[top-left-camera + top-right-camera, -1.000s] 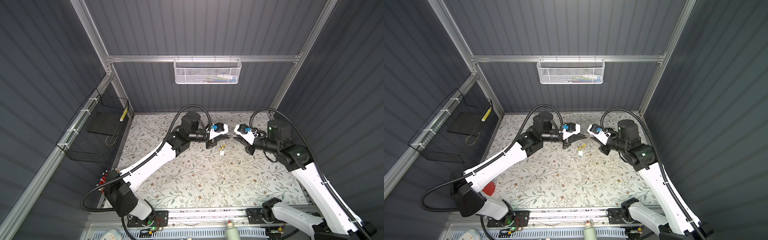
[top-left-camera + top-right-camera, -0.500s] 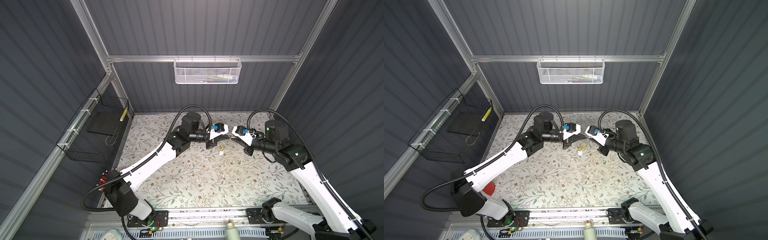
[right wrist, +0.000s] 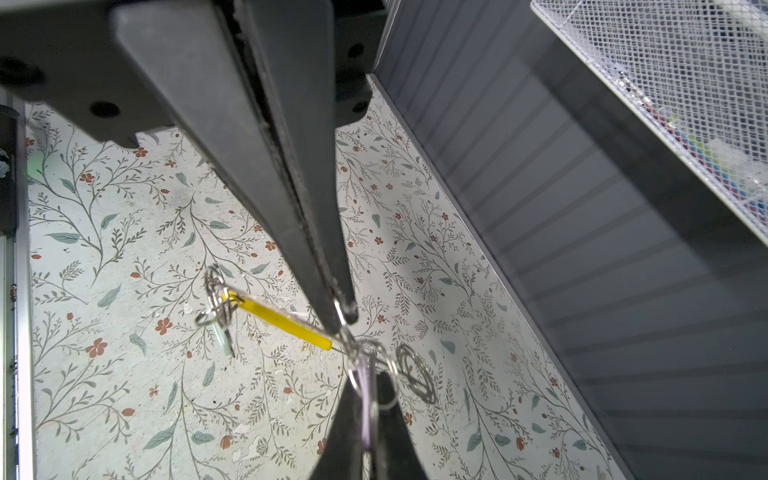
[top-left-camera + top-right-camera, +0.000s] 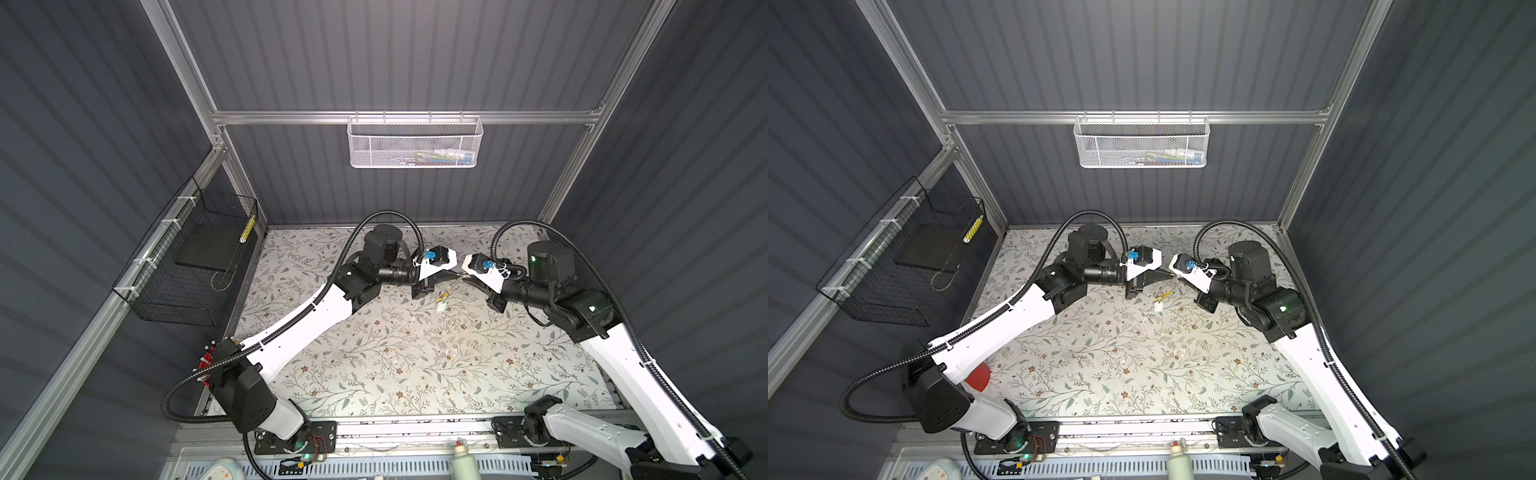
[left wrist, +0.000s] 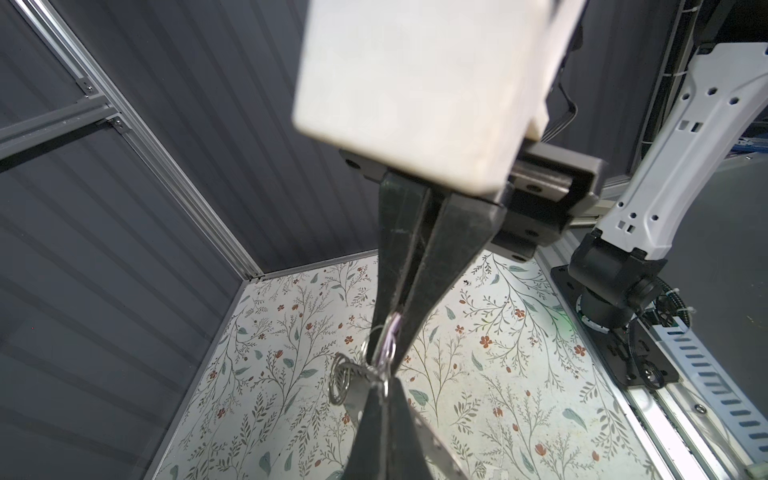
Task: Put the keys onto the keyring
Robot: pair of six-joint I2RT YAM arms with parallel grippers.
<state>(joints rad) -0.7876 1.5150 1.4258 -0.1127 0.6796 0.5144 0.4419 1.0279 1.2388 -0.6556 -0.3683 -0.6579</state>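
- My left gripper (image 5: 381, 395) has its fingers pressed together on a loop of silvery wire, part of the keyring (image 3: 411, 376). Nothing but wire shows between the tips.
- My right gripper (image 3: 368, 386) meets it tip to tip. It is also closed, clamped on a thin lilac-edged piece (image 3: 365, 411) with a wire loop round it. It is seen edge-on, so I take it for a key but cannot be sure.
- I judge this nose-to-nose pose is for threading. One side steadies the ring in the air so the other can work its piece onto the wire. Pinching with the very tips leaves the loops visible and free to turn.
- The keyring is up off the counter (image 3: 124, 374), between my two grippers, toward the back middle in both top views.
- It looks like a tangle of small bright wire loops, not one plain circle. Some are coiled double like split rings.
- A flat yellow tag (image 3: 278, 322) hangs off the loops just beside my left tips, with more little rings (image 3: 216, 301) at its far end.
- A pale key (image 3: 222, 338) dangles from those rings, already attached as far as I can tell. I cannot tell whether it touches the counter.
- I can make out no other keys, though something so small could hide in the floral print.
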